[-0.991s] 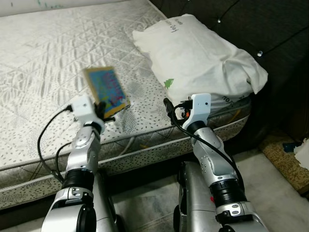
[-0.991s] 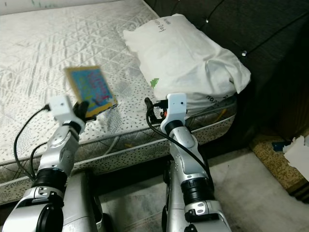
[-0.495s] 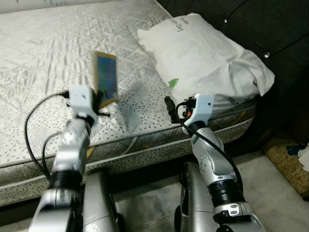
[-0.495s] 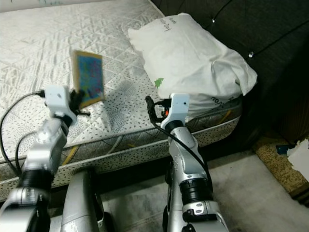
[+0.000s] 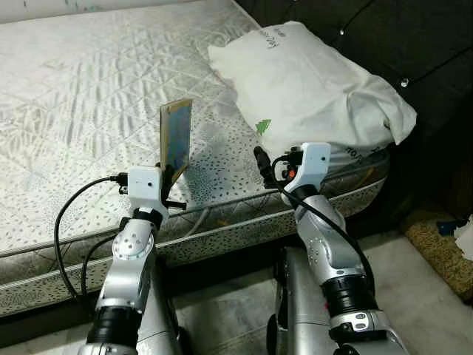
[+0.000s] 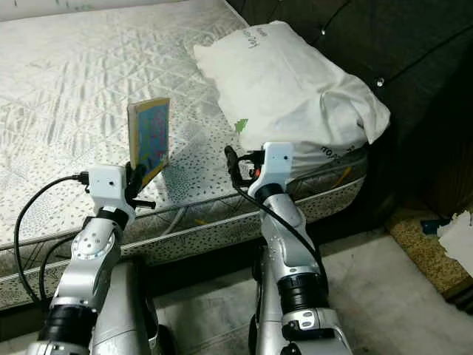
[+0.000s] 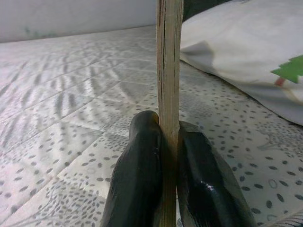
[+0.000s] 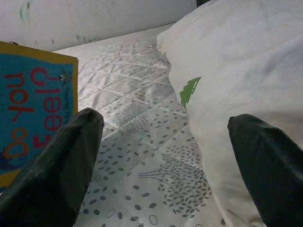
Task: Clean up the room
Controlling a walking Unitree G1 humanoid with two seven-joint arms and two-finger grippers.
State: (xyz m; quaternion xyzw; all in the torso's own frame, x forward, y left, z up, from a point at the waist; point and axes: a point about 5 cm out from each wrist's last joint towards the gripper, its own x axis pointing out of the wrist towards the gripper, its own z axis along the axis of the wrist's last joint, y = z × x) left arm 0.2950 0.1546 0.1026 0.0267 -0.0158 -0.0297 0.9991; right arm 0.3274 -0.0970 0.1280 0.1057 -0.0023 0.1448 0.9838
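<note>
Left gripper (image 7: 168, 156) clamps book (image 5: 176, 137) upright above mattress (image 5: 66, 118), still about as high, at 9 o'clock of pillow (image 5: 310, 89). Right gripper (image 8: 165, 175) spread wide, holding nothing, unchanged.

Bedroom in a home: bare quilted mattress (image 5: 81, 111) w/ a white pillow (image 5: 310, 89) at its head, against what looked like a dark tufted headboard (image 5: 414, 44). Pale tiled floor (image 5: 429, 296) ran alongside the bed.
</note>
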